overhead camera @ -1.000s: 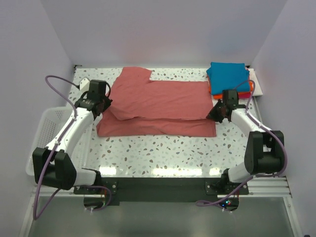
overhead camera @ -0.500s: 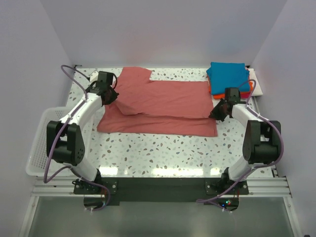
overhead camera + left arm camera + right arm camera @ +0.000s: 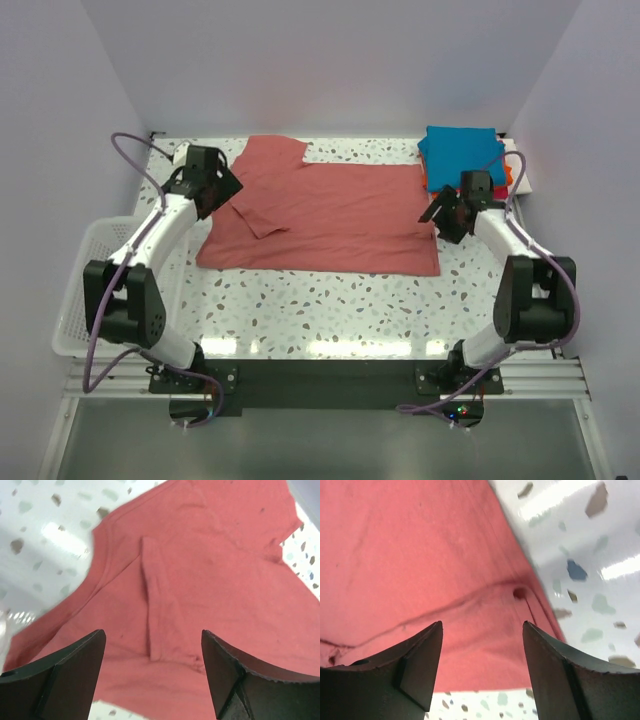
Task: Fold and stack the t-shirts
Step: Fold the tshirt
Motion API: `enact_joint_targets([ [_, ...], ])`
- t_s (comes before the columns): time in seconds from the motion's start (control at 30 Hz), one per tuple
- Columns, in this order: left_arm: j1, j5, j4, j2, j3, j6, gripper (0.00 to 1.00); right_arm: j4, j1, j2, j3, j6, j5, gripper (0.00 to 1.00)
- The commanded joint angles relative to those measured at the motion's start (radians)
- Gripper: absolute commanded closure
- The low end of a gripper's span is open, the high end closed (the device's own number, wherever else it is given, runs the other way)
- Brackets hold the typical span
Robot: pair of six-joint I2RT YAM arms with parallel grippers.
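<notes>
The large dusty-red t-shirt (image 3: 330,215) lies flat across the middle of the table, folded over on itself, with a sleeve flap turned in near its left end. My left gripper (image 3: 222,186) hovers open over that left end; in the left wrist view the gripper (image 3: 153,632) has nothing between its fingers, only the red t-shirt (image 3: 215,570) below. My right gripper (image 3: 440,212) stands open over the shirt's right edge. The right wrist view shows that gripper (image 3: 482,623) empty above the doubled hem of the red t-shirt (image 3: 420,550). A folded teal-blue t-shirt (image 3: 462,150) rests on an orange one (image 3: 511,172) at the back right.
A white mesh basket (image 3: 85,270) hangs off the table's left side beside the left arm. The speckled table (image 3: 330,300) shows in front of the red shirt. Walls close in on the left, back and right.
Both grippers have opened and let go of the red shirt's folded-over layer, which now lies flat. The left gripper moved back and slightly left; the right one lifted a little.
</notes>
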Motion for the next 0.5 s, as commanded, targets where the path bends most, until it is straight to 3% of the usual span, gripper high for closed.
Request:
enact_joint_targets([
  [0.0,0.0,-0.005,-0.035,-0.16,-0.145,-0.029,0.18,-0.028,-0.005,-0.178,-0.137,-0.009,0.007,0.32],
  [0.23,-0.038,-0.117,-0.084,-0.41,-0.4,-0.118,0.3,-0.017,-0.004,-0.359,-0.359,0.002,0.008,0.41],
  [0.47,-0.078,-0.192,-0.075,-0.388,-0.485,-0.151,0.42,0.018,-0.002,-0.375,-0.433,0.02,-0.008,0.43],
])
